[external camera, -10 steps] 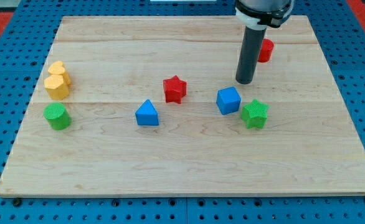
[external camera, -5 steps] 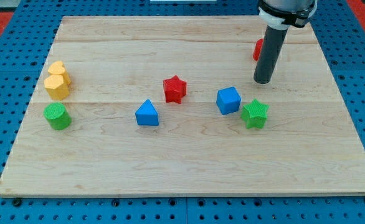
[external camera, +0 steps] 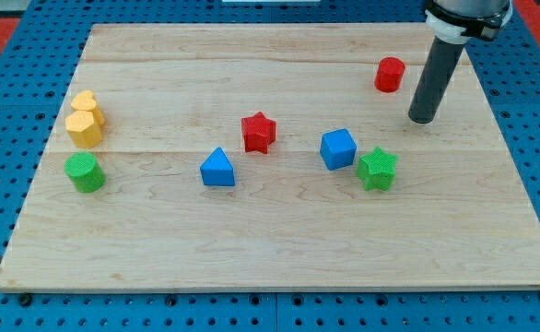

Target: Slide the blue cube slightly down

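Note:
The blue cube sits on the wooden board, right of centre. A green star lies just to its lower right, close but apart. My tip rests on the board up and to the right of the blue cube, well apart from it, and right of and below a red cylinder.
A red star lies left of the blue cube. A blue triangle lies further left. At the view's left are a yellow heart, a yellow hexagon and a green cylinder.
My tip has moved to the view's right, away from the blue cube, uncovering the red cylinder. No block has moved.

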`<state>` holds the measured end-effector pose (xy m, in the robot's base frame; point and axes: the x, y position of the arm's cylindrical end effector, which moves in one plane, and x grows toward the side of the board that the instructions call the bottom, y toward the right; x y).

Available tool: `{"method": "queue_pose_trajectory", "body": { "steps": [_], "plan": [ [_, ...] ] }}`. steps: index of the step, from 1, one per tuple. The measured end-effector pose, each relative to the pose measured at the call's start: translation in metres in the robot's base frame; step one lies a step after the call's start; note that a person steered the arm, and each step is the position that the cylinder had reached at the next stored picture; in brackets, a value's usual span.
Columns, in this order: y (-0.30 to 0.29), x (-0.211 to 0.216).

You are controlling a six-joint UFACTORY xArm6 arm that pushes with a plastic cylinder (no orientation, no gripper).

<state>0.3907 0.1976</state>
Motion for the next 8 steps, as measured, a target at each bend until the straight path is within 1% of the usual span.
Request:
{"method": "queue_pose_trajectory", "body": {
  "steps": [6, 8],
  "plan": [
    [0.078, 0.000],
    [0.126, -0.004]
  ]
}}
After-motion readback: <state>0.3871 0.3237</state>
